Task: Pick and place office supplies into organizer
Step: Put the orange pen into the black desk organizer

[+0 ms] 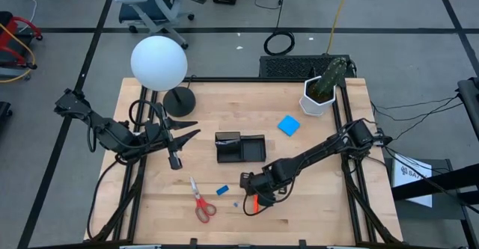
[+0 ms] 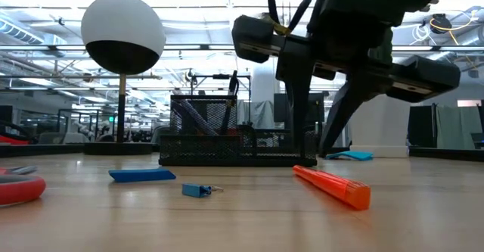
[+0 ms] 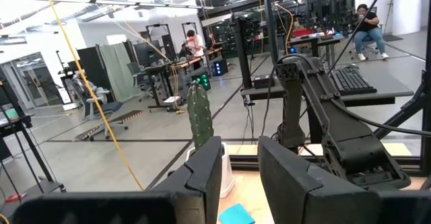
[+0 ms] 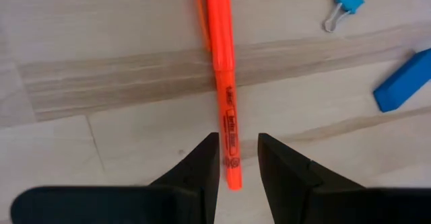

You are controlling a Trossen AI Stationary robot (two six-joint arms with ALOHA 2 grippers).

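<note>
Bare table surrounds the red pen [image 1: 251, 203]; a small blue clip [image 1: 235, 203] and a blue block lie near

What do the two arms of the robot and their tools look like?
Both arms are dark, nearly black, built of jointed segments with black cables running along them. The left tool ends in two long tapered black fingers. The right tool has two flat, dark wedge-shaped fingers. No markings are visible.

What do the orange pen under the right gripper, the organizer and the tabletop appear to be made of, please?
Orange pen: probably plastic, smooth and slightly glossy, with printed lettering on the barrel. Organizer: apparently black wire mesh, likely metal, since the room shows through its walls in the low view. Tabletop: light wood or wood laminate, matte, with visible grain and plank seams.
</note>
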